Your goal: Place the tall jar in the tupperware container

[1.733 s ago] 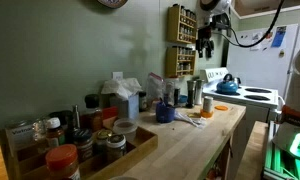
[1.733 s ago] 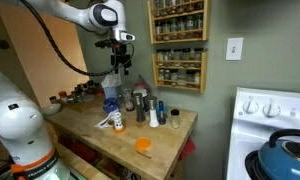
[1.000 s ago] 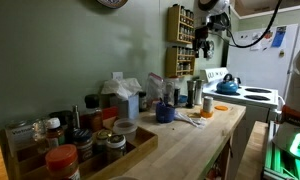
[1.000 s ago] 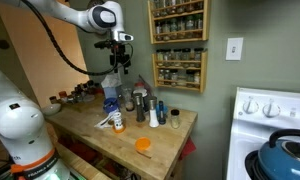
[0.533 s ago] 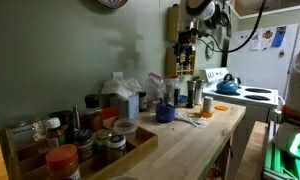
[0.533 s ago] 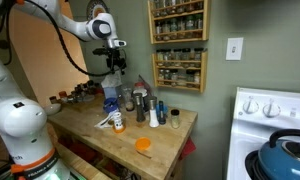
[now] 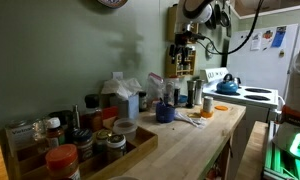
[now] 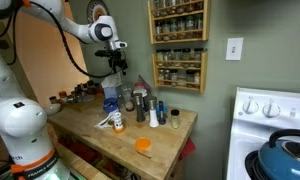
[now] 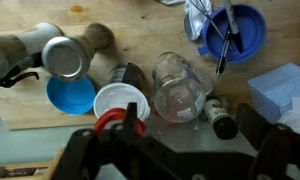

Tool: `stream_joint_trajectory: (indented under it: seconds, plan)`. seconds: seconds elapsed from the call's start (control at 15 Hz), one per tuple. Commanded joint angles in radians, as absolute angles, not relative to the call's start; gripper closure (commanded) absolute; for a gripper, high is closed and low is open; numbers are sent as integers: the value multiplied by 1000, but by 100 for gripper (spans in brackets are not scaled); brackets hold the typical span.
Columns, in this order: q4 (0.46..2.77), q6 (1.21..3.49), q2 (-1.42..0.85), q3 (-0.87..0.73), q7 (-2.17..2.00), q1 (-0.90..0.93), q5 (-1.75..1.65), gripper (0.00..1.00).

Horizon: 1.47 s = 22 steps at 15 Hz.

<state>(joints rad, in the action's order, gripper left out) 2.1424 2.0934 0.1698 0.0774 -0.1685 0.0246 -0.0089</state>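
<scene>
Kitchen with a green wall, a wall-mounted spice rack (image 8: 178,45) and a white stove (image 8: 275,105). A wooden counter (image 7: 205,135) runs along the wall, with jars and bottles crowded toward its back.

The gripper (image 8: 118,68) hangs well above that cluster, pointing straight down. In the wrist view the gripper (image 9: 175,142) has its dark fingers spread wide apart at the bottom edge, with nothing between them. It is likely held high so it can look the cluster over and then drop in from above.

The tall jar (image 9: 180,88) stands upright on the counter, seen from the top as a clear glass circle, almost directly beneath the spread fingers. A white cup (image 9: 120,100) touches or nearly touches its left side, and a small dark bottle (image 9: 222,120) sits just beside its right. A blue disc (image 9: 70,95) and a metal cylinder (image 9: 65,55) lie further left. A blue bowl (image 9: 235,32) holding utensils sits beyond the jar.

A pale-blue box (image 9: 285,88) at the right edge may be the tupperware container; I cannot tell for sure.

Room for the fingers around the jar looks tight. The counter's front half, toward its edge, is far more open.
</scene>
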Motion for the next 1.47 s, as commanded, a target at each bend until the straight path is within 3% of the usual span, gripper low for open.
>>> stream_joint_trajectory:
  seconds: [0.0,0.47,0.87,1.4]
  plan:
    - [2170,2218,126,83,-235,36,8,0]
    - [2158,2215,81,78,-252,39,-8,0]
    - [2208,2404,27,78,-293,39,-3,0]
    - [2230,2452,-33,68,-272,44,14,0]
